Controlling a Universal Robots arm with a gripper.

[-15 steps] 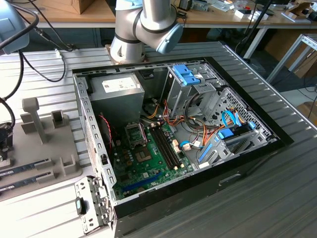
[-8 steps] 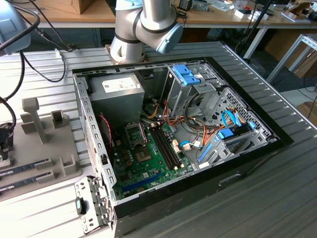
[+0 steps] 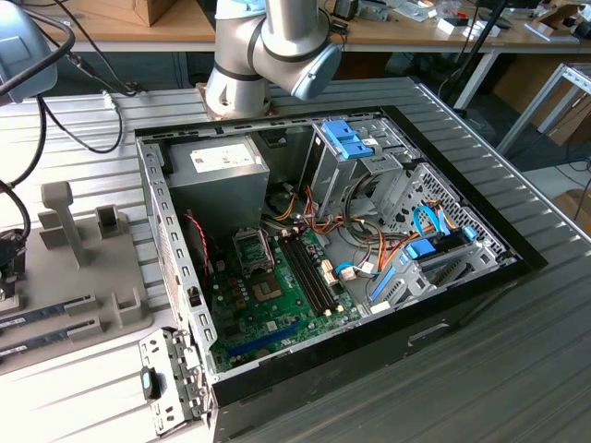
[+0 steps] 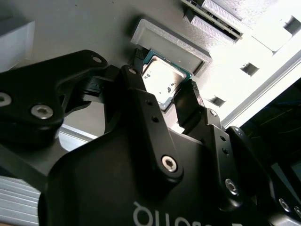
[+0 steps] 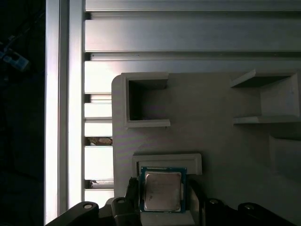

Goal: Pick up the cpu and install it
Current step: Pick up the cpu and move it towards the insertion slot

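Showing the gripper (image 4: 163,75) part open around the cpu (image 5: 162,190) at two opposite edges, the chip at the recess of the grey holder (image 5: 211,122) on the bench (image 5: 188,33), beside the open computer case (image 3: 164,217)

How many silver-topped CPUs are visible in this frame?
1. The cpu sits in a recess of the grey tray, right at the pincer, in both wrist views. Another could lie hidden inside the open computer case in the exterior view.
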